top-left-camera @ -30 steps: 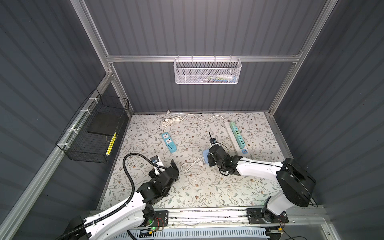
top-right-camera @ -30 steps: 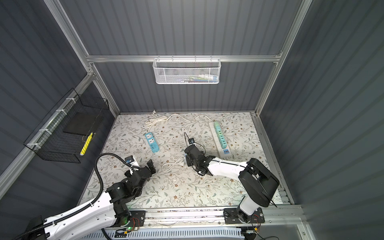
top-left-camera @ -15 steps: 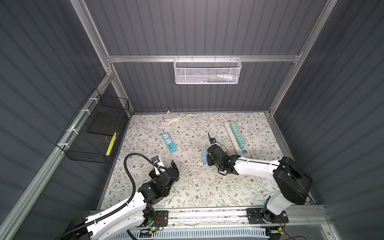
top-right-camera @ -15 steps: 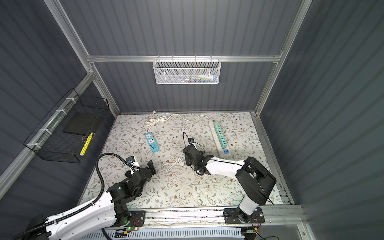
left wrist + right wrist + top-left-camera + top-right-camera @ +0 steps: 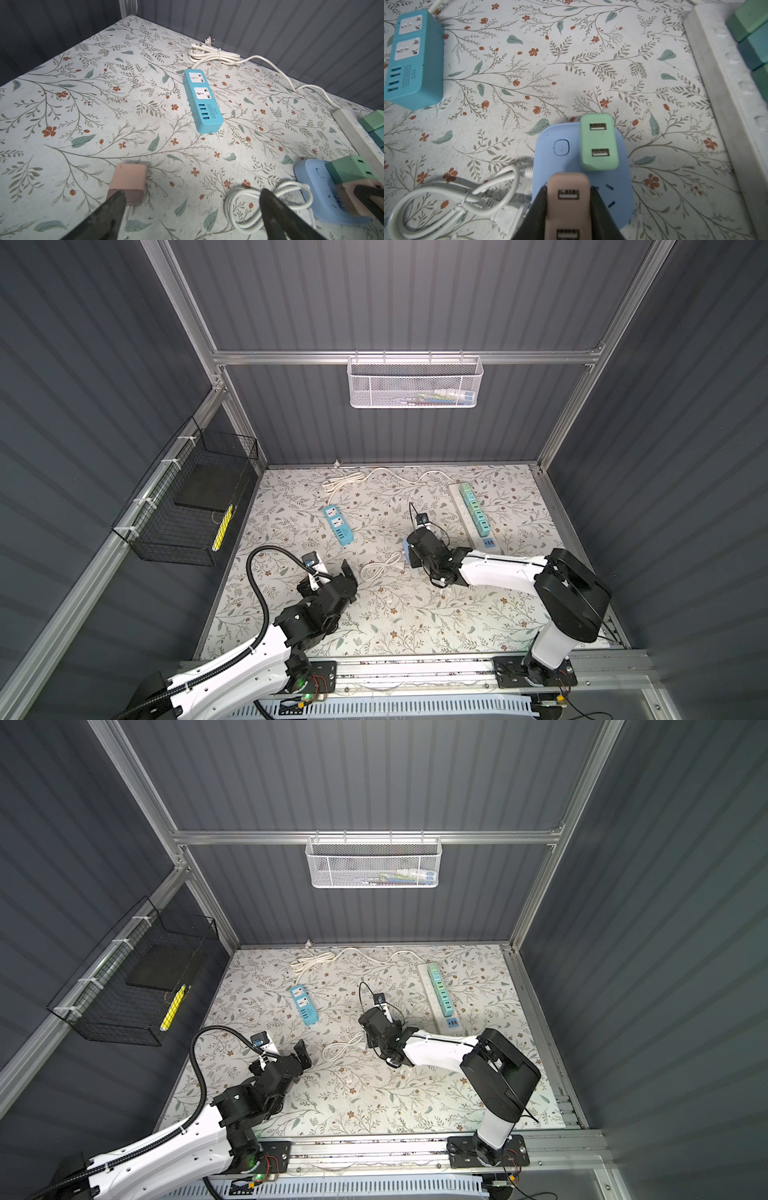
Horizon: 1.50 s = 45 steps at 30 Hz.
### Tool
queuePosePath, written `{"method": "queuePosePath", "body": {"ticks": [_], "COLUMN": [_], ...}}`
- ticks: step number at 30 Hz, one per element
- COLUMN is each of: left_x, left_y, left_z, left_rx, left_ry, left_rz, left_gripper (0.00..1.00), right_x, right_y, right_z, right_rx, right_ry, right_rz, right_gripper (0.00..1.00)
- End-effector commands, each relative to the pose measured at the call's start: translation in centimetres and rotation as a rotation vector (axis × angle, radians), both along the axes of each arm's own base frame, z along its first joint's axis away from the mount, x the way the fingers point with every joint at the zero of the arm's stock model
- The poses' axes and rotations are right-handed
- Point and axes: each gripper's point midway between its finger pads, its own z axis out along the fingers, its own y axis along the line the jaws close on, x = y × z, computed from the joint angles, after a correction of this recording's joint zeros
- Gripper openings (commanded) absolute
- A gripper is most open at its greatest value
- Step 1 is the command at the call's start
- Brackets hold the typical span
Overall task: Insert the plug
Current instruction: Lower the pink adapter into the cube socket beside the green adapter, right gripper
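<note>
Change: the right gripper has edged slightly across the block toward its coiled cord; the left arm has not moved.
Meaning: probably fine alignment of prongs to slots; the plug does not look seated yet.
Right gripper: clamped tight on the pink plug.
Pink plug: over the block, just beside the seated green plug.
Left gripper: spread wide, empty, beyond the cord from the block; a spare plug lies by one finger.
White basket: on the wall far behind the block; slim items, unclear.
Black basket: on the wall on the block's cord side; holds a dark slab and a yellow strip.
</note>
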Motion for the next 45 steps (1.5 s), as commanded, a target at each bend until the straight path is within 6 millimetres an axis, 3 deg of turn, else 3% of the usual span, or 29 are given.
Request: {"method": "queuePosePath", "body": {"ticks": [1,10,15,18,23,26,29,34,40,45], "left_x": [0.1,0.0,0.0,0.1,0.1,0.0,0.0,0.4,1.2,1.4], "left_y": [0.5,0.3,0.3,0.3,0.2,0.3,0.2,-0.5,-2.0,-2.6], "left_z": [0.6,0.8,0.9,1.4,1.9,1.9,2.1,2.5,3.2,3.5], "left_rx": [0.026,0.026,0.008,0.008,-0.004,-0.034,-0.047,-0.053,-0.029,-0.047], "left_ry": [-0.020,-0.007,-0.008,-0.018,-0.027,-0.029,-0.034,-0.029,0.006,0.000], "left_rz": [0.013,-0.004,-0.002,-0.002,0.002,0.008,0.006,0.001,-0.028,-0.042], "left_gripper": [1.00,1.00,1.00,1.00,1.00,1.00,1.00,1.00,1.00,1.00], "right_x": [-3.7,-5.2,-6.4,-6.1,-5.5,-5.7,-6.7,-6.6,-6.7,-7.6], "right_y": [-3.1,-2.2,-3.0,-3.3,-2.9,-3.7,-4.2,-5.5,-5.5,-7.1], "right_z": [-7.3,-8.8,-8.7,-8.2,-4.9,-4.2,-4.6,-4.6,-6.6,-8.3], "right_rx": [-0.174,-0.238,-0.267,-0.309,-0.285,-0.292,-0.224,-0.188,-0.182,-0.186], "right_ry": [0.217,0.255,0.259,0.244,0.177,0.163,0.159,0.109,0.167,0.215], "right_rz": [0.008,0.043,0.051,0.069,0.123,0.149,0.173,0.104,0.046,-0.030], "right_gripper": [0.19,0.17,0.17,0.17,0.17,0.17,0.17,0.17,0.16,0.14]}}
